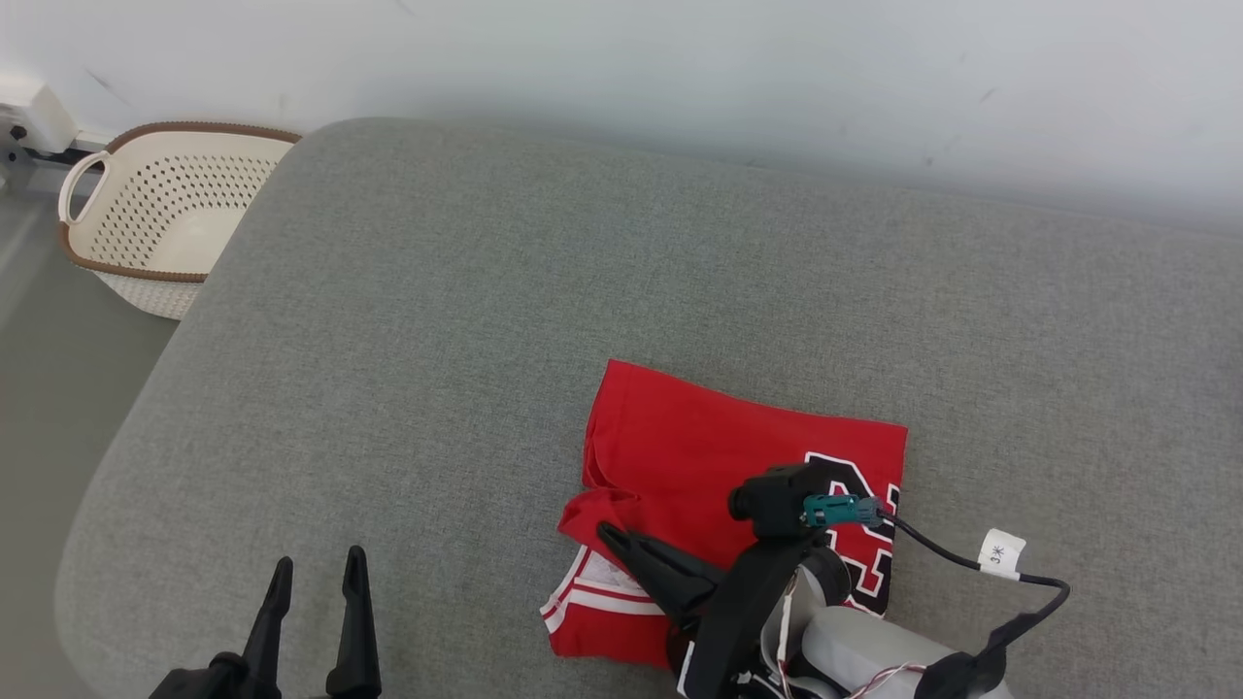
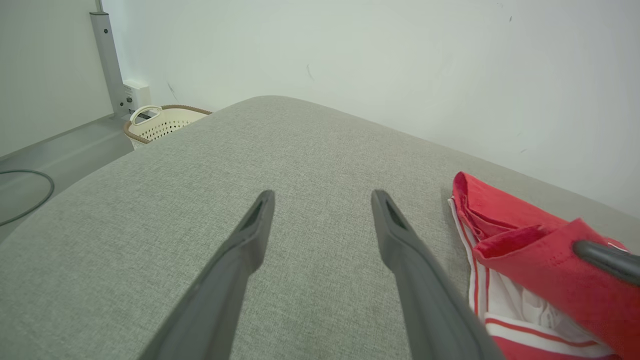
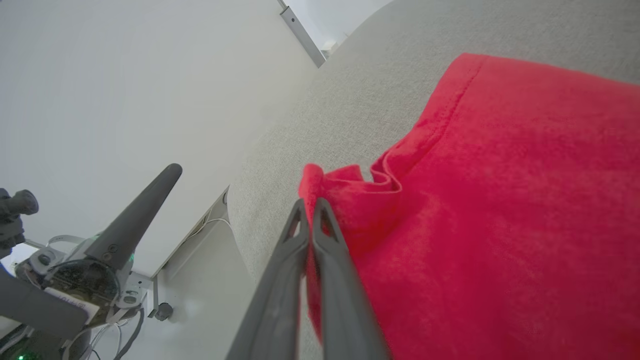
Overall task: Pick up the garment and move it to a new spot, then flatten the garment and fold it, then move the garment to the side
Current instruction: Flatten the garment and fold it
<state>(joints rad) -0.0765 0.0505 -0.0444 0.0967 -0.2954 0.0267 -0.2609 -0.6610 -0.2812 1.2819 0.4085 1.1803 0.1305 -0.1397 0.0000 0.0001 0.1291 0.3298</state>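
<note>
Garment (image 1: 699, 456): red jersey-type top w/ white-striped trim and a black/white numeral. It lies as a compact, rough rectangle on the grey cushion (image 1: 486, 291), well apart from the basket (image 1: 204, 126). Layers are stacked, so it looks folded already. The striped hem peeks out at the corner on the basket-facing side.

R gripper (image 1: 612, 536): fingers pressed together, pinching a red flap on the garment's basket-facing edge. In the R wrist view the cloth bunches into a small ridge right at the fingertips (image 3: 300, 220). In the L wrist view that flap stands raised off the layers below. Prob. reason: thin fabric needs a tight nip at an edge, since there's nothing to grab on the flat middle. The arm comes in low over the garment from the side away from the basket, so its fingers point basket-ward along the cloth.

L gripper (image 1: 319, 561): fingers spread wide, holding nothing. It hangs above bare cushion between garment and basket, nearer the garment but not touching it. Likely parked clear so as not to snag the cloth, and ready to help.

Judgement: either a last tidy-up fold or the start of shifting the garment aside; can't tell which. Risk: a one-edge pinch may lift the top layer only and undo the stack.

The basket sits off the cushion, by its far corner.
</note>
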